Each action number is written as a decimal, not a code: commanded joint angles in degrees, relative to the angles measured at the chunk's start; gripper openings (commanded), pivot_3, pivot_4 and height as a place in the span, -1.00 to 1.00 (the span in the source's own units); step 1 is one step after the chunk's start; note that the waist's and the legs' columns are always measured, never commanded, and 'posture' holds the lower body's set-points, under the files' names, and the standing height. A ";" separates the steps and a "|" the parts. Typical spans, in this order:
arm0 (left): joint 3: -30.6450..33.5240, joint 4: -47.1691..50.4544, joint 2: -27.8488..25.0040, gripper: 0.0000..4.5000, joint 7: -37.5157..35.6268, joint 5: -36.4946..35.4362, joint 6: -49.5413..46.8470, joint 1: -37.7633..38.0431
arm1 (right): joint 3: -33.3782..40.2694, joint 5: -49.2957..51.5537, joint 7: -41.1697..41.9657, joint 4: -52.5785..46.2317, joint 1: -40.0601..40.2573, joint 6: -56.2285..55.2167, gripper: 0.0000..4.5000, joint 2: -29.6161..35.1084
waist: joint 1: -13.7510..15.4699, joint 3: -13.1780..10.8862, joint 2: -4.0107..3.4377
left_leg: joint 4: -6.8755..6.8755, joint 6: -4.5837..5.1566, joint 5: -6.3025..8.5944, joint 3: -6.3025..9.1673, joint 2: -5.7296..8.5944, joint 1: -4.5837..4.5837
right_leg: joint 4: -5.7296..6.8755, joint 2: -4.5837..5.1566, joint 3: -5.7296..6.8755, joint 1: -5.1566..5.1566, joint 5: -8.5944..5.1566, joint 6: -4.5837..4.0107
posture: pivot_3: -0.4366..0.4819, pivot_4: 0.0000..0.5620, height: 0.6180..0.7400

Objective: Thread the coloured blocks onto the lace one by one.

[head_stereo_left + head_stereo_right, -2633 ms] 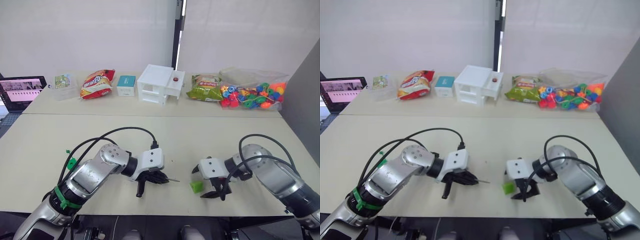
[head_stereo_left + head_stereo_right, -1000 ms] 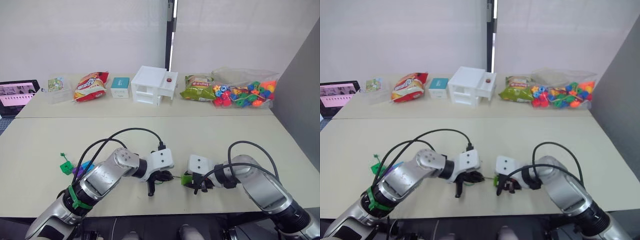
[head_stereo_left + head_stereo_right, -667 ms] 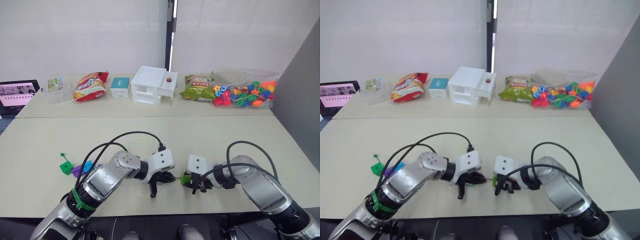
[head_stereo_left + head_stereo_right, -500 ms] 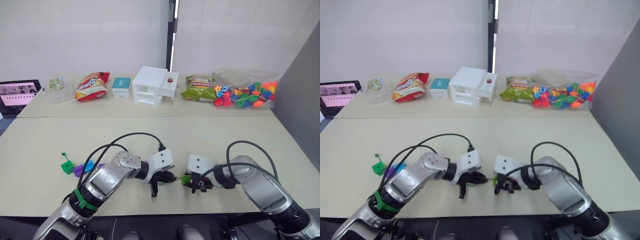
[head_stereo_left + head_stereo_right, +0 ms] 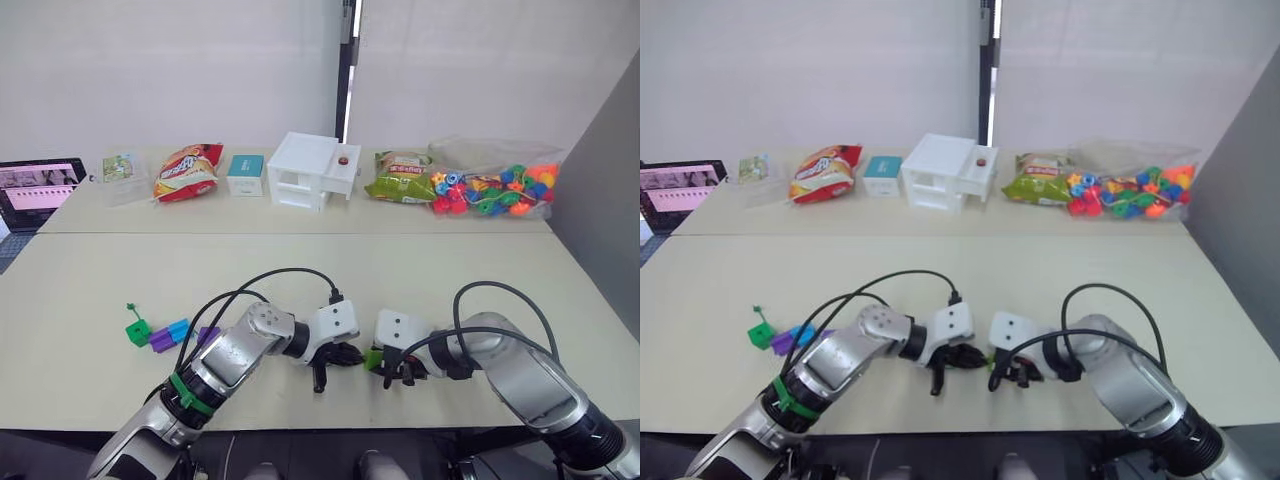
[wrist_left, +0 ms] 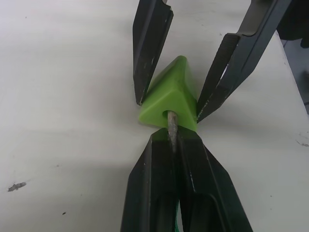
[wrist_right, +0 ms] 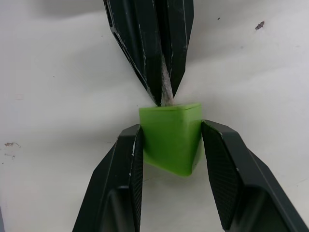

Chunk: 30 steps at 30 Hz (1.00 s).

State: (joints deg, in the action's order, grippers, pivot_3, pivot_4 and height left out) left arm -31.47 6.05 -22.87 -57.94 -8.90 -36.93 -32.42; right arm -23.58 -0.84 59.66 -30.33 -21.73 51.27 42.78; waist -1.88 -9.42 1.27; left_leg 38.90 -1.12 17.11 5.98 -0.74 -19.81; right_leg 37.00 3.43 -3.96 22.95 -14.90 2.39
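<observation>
My right gripper [image 7: 170, 126] is shut on a light green block [image 7: 170, 140], one finger on each side, low over the table's front edge. My left gripper [image 6: 171, 137] is shut on the lace's pale stiff tip [image 6: 172, 126], which pokes into the hole in the block's near face. The two grippers meet nose to nose at the light green block [image 5: 373, 359]. To the left, a dark green block [image 5: 136, 332], a purple block [image 5: 160, 340], a blue block [image 5: 179, 329] and a second purple block [image 5: 207, 335] lie in a row. The rest of the lace is hidden behind my left arm.
Along the back table stand a laptop [image 5: 38, 186], a snack bag [image 5: 187, 171], a small teal box [image 5: 245, 173], a white drawer unit [image 5: 312, 170], a green bag [image 5: 403, 176] and a clear bag of bright beads [image 5: 497, 190]. Black cables loop over both wrists.
The light green block, once loose on the table, is now held in my right gripper. My left gripper has slid right until the lace tip entered the block. The camera has shifted.
</observation>
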 commanded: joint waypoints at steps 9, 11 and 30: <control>3.29 4.03 -1.75 -0.12 -3.98 -1.08 5.89 0.77 | -3.21 0.61 -2.22 0.95 1.29 0.12 -0.42 -1.00 | -0.32 0.02 0.03 | -0.13 0.01 0.01 0.00 -0.04 0.47 | -0.15 -0.03 0.01 -0.46 -0.02 0.02 | -0.05 -0.47 1.00; 5.87 6.06 -4.08 0.16 -4.81 -2.92 5.07 2.11 | -2.96 0.65 -2.39 1.33 1.38 -0.13 -0.42 -0.68 | -0.65 0.01 0.04 | -0.17 0.01 0.01 0.01 -0.05 0.49 | -0.13 -0.04 0.01 -0.45 -0.02 0.02 | -0.05 -0.47 1.00; 7.95 0.40 -4.18 -0.20 0.43 -0.54 11.80 9.93 | -2.60 2.66 -2.40 1.65 0.34 -0.60 -0.42 1.32 | -0.41 -0.01 0.05 | -0.29 0.01 0.01 0.01 -0.07 0.47 | -0.23 -0.03 0.02 -0.40 -0.04 -0.01 | -0.05 -0.47 1.00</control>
State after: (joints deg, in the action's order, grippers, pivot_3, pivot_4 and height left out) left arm -22.98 6.41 -27.62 -57.88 -9.49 -26.01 -22.43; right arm -24.26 1.31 57.25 -29.61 -21.94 50.32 43.74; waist -2.29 -9.43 1.33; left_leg 38.61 -1.11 17.12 5.99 -0.81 -19.35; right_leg 36.77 3.40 -3.93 22.55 -14.94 2.39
